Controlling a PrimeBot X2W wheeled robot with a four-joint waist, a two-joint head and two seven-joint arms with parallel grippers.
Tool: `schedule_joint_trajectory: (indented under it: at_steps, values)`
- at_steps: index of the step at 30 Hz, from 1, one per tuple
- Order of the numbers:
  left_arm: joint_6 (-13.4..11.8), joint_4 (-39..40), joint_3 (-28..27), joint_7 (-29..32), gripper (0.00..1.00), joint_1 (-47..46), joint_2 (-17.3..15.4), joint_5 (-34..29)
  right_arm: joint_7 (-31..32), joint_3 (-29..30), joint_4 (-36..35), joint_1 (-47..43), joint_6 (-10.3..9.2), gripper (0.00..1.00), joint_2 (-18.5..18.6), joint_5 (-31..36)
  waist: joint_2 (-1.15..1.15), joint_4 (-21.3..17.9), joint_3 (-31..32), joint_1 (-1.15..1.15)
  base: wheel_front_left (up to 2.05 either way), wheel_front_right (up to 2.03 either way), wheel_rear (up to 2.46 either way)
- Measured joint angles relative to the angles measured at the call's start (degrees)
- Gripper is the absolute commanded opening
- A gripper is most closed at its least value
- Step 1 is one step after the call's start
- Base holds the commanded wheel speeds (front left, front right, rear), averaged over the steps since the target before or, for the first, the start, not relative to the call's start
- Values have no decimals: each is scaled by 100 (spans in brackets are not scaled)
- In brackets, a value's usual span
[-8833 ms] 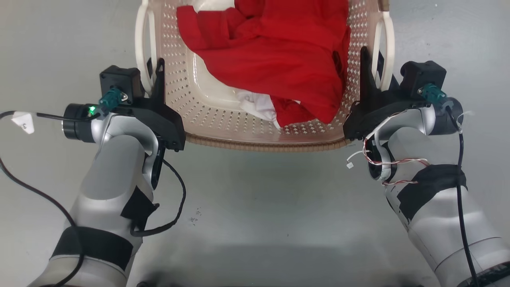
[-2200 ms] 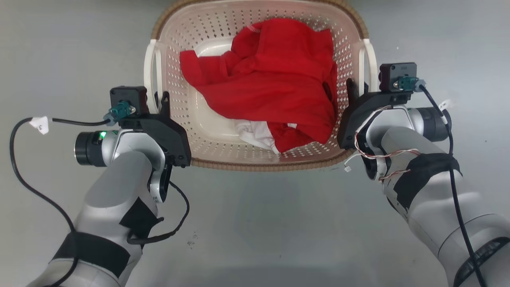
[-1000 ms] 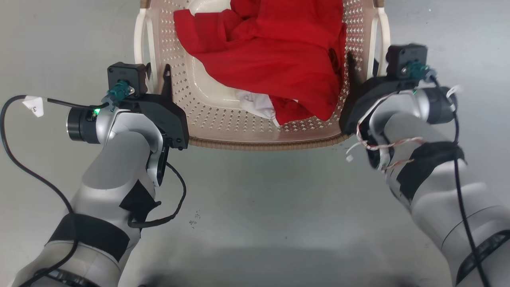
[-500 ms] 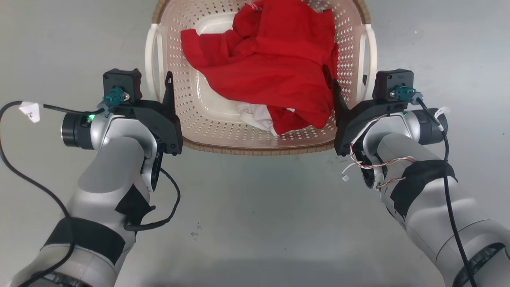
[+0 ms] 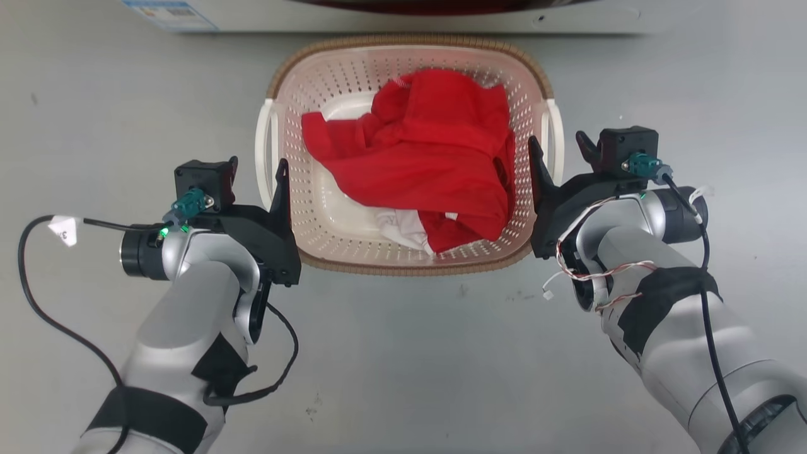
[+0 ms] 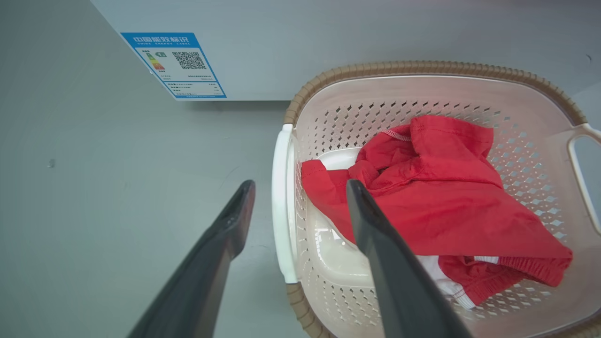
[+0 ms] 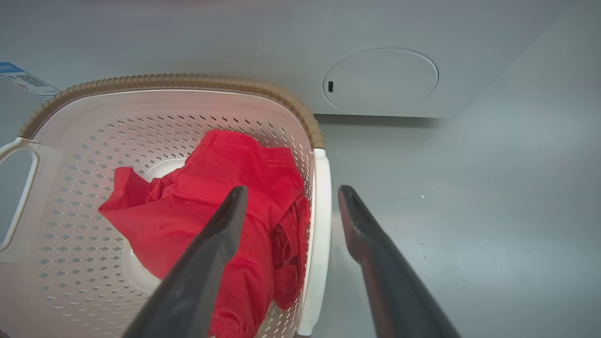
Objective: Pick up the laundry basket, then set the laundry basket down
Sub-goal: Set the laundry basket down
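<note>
- The laundry basket (image 5: 410, 41), cream perforated plastic with a ribbed brown rim, sits on the smooth grey floor (image 5: 403, 353), with crumpled red cloth (image 5: 422, 164) inside.
- The left gripper (image 6: 299, 185) has its tapered dark fingers spread, with the white left handle (image 6: 280, 206) between them.
- The right gripper (image 7: 292, 189) is spread likewise about the right handle (image 7: 319, 225).

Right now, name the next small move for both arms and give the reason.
Probably draw the left gripper and right gripper straight back off the white handles. The laundry basket appears to rest on the floor, and both are open, one finger inside and one outside each handle, gripping nothing.
</note>
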State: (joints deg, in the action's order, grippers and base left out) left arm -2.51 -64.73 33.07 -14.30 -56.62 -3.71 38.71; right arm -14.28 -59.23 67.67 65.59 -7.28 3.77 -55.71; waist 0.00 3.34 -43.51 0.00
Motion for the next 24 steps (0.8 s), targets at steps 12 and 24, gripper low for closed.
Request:
schedule_joint_trajectory:
  at_steps: [12, 24]
  values:
    - [-187, 915, -397, -1, 100, 948, -152, -118, -1, 446, -431, -482, 21, 100, 44, 20, -1, -27, 894, 0, 0, 0, 0]
    - [-354, 1929, -773, -1, 100, 2231, -286, -515, -1, 1113, -1178, -1720, 15, 100, 205, 253, -1, -62, 1911, -1, 0, 0, 0]
